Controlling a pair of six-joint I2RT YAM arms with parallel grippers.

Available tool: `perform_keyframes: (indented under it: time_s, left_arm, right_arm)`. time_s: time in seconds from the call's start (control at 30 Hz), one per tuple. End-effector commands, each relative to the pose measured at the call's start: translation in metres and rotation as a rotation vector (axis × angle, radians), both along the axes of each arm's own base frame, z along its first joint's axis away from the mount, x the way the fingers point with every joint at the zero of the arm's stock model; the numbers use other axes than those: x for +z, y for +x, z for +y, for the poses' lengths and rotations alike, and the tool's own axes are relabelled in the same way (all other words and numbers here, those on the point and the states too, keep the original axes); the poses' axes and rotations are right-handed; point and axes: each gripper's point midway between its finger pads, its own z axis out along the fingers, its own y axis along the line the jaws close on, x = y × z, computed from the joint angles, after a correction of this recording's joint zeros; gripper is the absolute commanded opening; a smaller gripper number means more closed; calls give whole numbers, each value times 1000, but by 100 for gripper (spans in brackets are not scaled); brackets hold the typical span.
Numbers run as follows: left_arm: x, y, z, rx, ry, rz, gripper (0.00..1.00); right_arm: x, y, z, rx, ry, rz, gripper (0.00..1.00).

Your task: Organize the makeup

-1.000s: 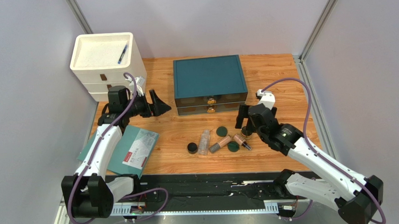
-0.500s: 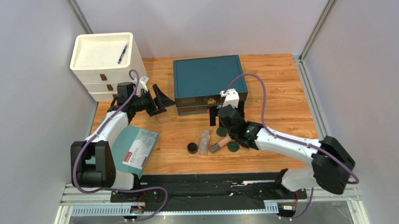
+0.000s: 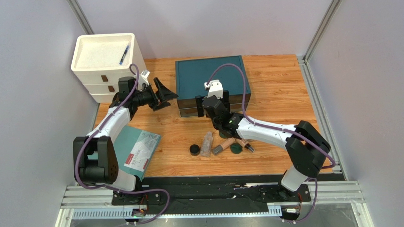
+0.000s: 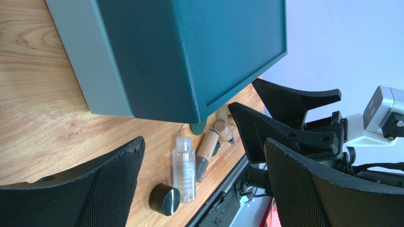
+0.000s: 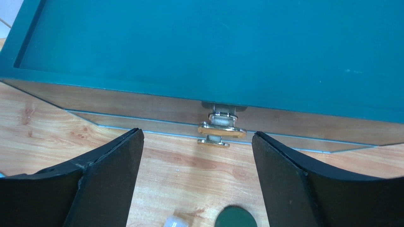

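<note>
Makeup lies in a loose cluster on a wooden table (image 3: 283, 80), toward the near edge and just in front of a teal drawer box (image 3: 211, 75). The box sits at the middle back of the table with its drawers shut. At the back left corner stands a white drawer unit (image 3: 99, 71) with an open tray on top, and a blue pen (image 3: 124, 54) lies in that tray.

Two white robot arms reach in from the near edge. The left arm stretches toward the gap between the white unit and the teal box. The left gripper (image 4: 205, 142) hangs in the air beside the box's left side, its fingers spread wide with nothing between them. The right arm crosses above the cluster to the front of the box. The right gripper (image 5: 197, 133) is also spread wide and holds nothing. A gold drawer handle (image 5: 221, 130) shows ahead between its fingers, untouched.

A teal booklet (image 3: 137, 151) lies flat at the front left, its left edge hidden by the left arm from overhead.

From left to right the cluster holds:
- a black round jar (image 3: 194, 150)
- a clear plastic bottle (image 3: 206, 143) on its side just beside the jar
- a tan foundation tube (image 3: 223, 146) with a dark cap
- a dark green disc (image 3: 235, 149)
- a second tan tube (image 3: 244, 143), partly under the right arm
</note>
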Motion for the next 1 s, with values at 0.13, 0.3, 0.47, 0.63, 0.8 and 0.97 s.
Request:
perform_keyframes:
  time_s: [0.13, 0.3, 0.47, 0.63, 0.8, 0.97]
  left_arm:
    - [23, 5, -2, -23, -26, -57, 100]
    - [21, 4, -2, -31, -19, -56, 100]
    - [19, 1, -3, -44, -12, -58, 100]
    - [15, -2, -2, -51, -2, -52, 100]
    - [13, -6, -2, -55, 4, -51, 100]
    - [11, -9, -1, -58, 11, -47, 100]
  right_arm:
    - [12, 19, -3, -80, -37, -56, 75]
    - [5, 23, -17, -108, -44, -41, 76]
    - [0, 25, -27, -88, -62, -31, 79]
    - [-7, 28, -28, -43, -17, -15, 78]
    - [-10, 32, -31, -35, -12, -18, 61]
    - [0, 37, -28, -10, -17, -40, 61]
